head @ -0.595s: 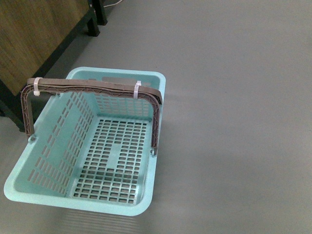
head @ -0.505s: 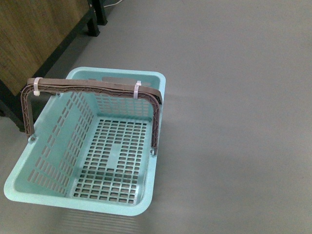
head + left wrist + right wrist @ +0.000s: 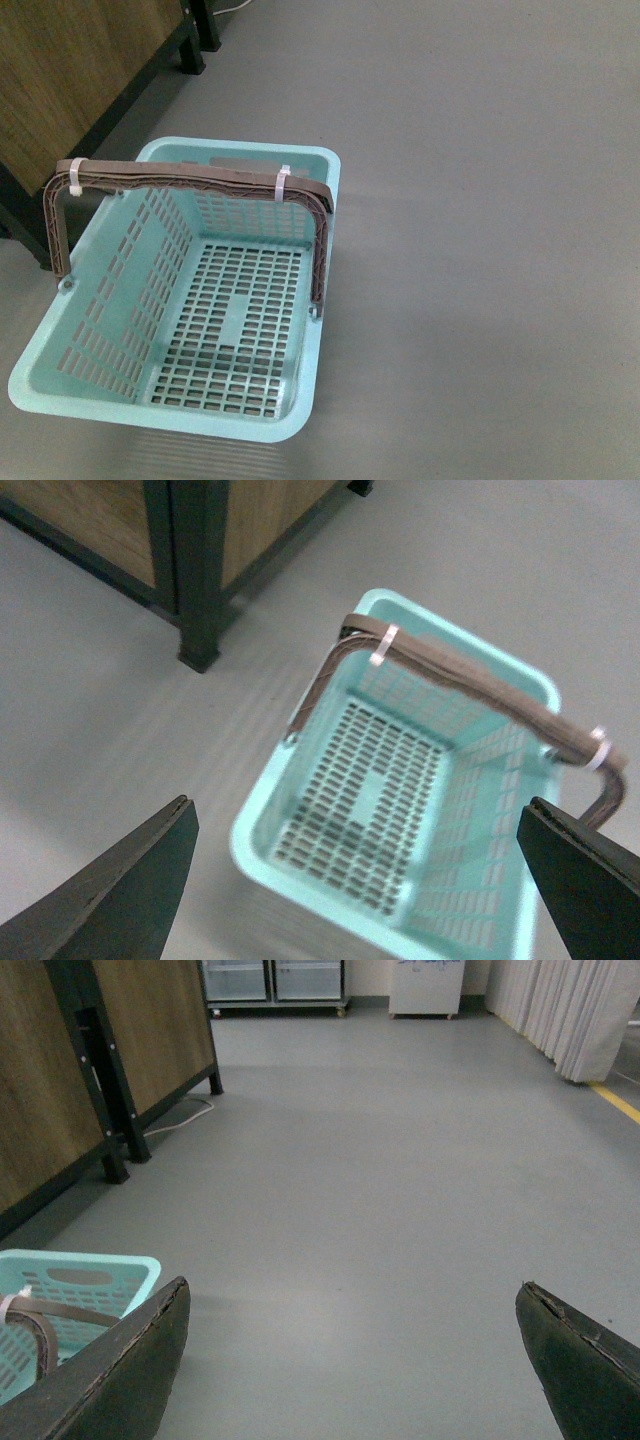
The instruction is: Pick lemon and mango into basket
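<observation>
- The basket (image 3: 170, 420) sits on the grey floor (image 3: 480, 200), low and to the left in the front view. Its slotted bottom shows bare from end to end.
- Its brown handles (image 3: 190, 178) stand upright over the middle. They are held together by two white zip ties, one near the left bend (image 3: 76, 178) and one near the right bend (image 3: 283, 184).
- Just beside the basket, on the robot's left, stands a wood-panelled unit (image 3: 70, 70) on a black frame. The basket looks close to it, but I can't tell whether they touch.
- The left gripper (image 3: 360, 802) hangs above the basket (image 3: 490, 810), released. Its dark fingers (image 3: 130, 890) are spread wide with nothing between them. The wrist picture is a little blurred.
- From that wrist the bound handles (image 3: 470, 675) cross the basket's mouth. A black leg (image 3: 198, 570) of the unit stands on the floor a little way off.
- The right gripper (image 3: 352, 1284) is slack too, its fingers (image 3: 120, 1380) far apart and holding nothing. It faces along the open floor.
- Only one corner of the basket (image 3: 110, 1270) shows in the right wrist view.
- Further down the room a pale cord (image 3: 185, 1112) trails on the floor by the unit's feet.
- At the far wall are glass-fronted cabinets (image 3: 275, 980) and a white box-like appliance (image 3: 425, 985).
- Pale curtains (image 3: 570, 1010) hang along one side of the room, with a yellow floor line (image 3: 620, 1100) in front of them.
</observation>
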Controlling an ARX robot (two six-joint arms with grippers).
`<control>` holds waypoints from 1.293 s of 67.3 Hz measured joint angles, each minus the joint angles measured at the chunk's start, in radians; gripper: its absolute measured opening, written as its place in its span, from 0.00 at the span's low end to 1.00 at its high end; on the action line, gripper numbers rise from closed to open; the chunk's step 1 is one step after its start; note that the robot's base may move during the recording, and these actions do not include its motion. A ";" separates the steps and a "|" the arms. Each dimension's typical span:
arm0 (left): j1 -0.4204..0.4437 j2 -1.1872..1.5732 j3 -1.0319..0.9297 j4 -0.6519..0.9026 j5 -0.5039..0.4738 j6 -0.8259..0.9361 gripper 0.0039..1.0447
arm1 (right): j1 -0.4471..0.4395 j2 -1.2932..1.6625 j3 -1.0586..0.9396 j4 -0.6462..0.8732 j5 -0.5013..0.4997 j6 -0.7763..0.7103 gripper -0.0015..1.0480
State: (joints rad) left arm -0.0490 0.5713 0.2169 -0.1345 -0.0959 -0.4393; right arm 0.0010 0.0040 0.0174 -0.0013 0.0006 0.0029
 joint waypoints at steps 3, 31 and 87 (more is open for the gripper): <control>0.019 0.102 0.026 0.097 0.048 -0.069 0.94 | 0.000 0.000 0.000 0.000 0.000 0.000 0.92; -0.085 1.149 0.316 0.792 0.226 -0.688 0.94 | 0.000 0.000 0.000 0.000 0.000 0.000 0.92; -0.198 1.646 0.805 0.609 0.148 -0.986 0.15 | 0.000 0.000 0.000 0.000 0.000 0.000 0.92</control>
State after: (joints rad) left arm -0.2474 2.2173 1.0222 0.4747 0.0517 -1.4254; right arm 0.0010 0.0040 0.0170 -0.0013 0.0006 0.0029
